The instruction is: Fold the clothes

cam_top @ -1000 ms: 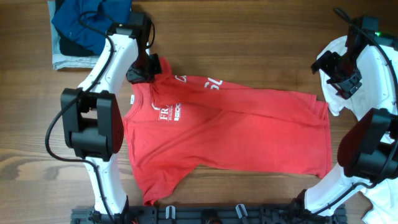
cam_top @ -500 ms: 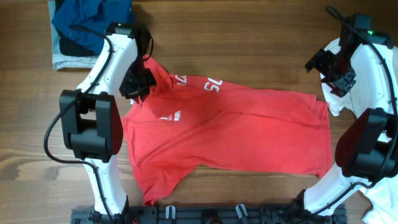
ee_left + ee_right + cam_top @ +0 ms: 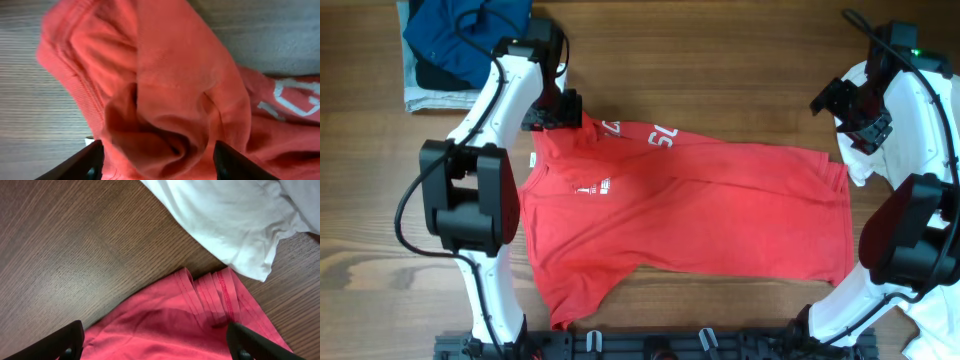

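Red cloth heaped in a soft fold between the fingers of the left gripper, jaws wide apart and clamping nothing; probably parked over the sleeve of the red T-shirt to lay it inward. Right gripper likewise spread wide and empty, hovering over the hem corner, seemingly lined up for a pinch there. T-shirt spread mostly flat across the middle of the bench, white lettering partly lost in creases. White shirt just beside the hem, partly hidden under the right arm. Blue clothes at the far-left corner, cut off by the frame. Contact between left fingertips and cloth: cannot tell.
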`<act>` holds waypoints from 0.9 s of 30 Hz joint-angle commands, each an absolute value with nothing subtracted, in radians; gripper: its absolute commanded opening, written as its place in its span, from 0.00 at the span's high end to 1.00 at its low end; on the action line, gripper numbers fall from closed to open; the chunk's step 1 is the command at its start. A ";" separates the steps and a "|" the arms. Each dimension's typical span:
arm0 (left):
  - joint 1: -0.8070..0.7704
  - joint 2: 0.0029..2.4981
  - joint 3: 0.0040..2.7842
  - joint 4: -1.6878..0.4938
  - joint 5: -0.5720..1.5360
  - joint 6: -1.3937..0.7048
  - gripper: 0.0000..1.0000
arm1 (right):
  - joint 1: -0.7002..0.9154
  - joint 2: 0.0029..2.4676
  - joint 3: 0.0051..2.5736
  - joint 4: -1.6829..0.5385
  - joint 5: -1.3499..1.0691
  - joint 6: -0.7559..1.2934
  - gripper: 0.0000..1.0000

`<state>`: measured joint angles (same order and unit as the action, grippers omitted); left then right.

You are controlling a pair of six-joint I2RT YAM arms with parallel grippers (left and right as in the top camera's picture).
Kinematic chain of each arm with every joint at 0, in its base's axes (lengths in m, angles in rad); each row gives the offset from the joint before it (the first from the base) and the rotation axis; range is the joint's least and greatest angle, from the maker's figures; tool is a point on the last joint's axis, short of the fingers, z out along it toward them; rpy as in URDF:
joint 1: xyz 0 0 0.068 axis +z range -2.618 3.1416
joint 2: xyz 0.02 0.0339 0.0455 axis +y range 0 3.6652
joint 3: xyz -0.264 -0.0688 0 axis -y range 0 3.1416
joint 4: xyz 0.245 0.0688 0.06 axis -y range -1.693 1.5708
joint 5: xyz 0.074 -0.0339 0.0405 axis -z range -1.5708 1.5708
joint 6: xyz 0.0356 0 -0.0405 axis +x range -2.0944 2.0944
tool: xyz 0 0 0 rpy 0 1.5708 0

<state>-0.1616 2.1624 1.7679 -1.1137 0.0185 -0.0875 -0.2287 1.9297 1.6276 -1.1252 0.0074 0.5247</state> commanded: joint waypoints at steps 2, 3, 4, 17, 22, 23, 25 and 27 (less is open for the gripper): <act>-0.162 2.207 1.764 -1.122 0.049 -0.036 0.47 | -0.225 1.924 1.628 -1.125 0.000 0.497 0.08; -0.162 2.207 1.764 -1.129 0.049 -0.037 0.63 | -0.225 1.924 1.628 -1.126 -0.001 0.497 0.08; -0.162 2.207 1.764 -1.139 0.049 -0.038 0.73 | -0.225 1.924 1.628 -1.126 -0.001 0.498 0.09; -0.162 2.158 1.782 -1.453 0.046 -0.455 0.96 | -0.225 1.924 1.628 -1.127 -0.001 0.497 0.08; -0.160 2.141 1.789 -1.489 0.078 -0.436 0.93 | -0.225 1.924 1.628 -1.127 -0.027 0.496 0.09; -0.159 2.141 1.794 -1.497 0.078 -0.411 0.94 | -0.225 1.924 1.628 -1.127 -0.026 0.495 0.08; -0.142 2.141 1.825 -1.557 0.076 -0.387 0.96 | -0.225 1.924 1.628 -1.132 -0.026 0.488 0.08; -0.106 2.141 1.861 -1.621 0.073 -0.374 0.96 | -0.225 1.924 1.628 -1.134 -0.026 0.489 0.08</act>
<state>-0.1490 2.1765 1.8133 -1.5810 0.0681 -0.4015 -0.2287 1.9297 1.6276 -1.1297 -0.0143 0.5003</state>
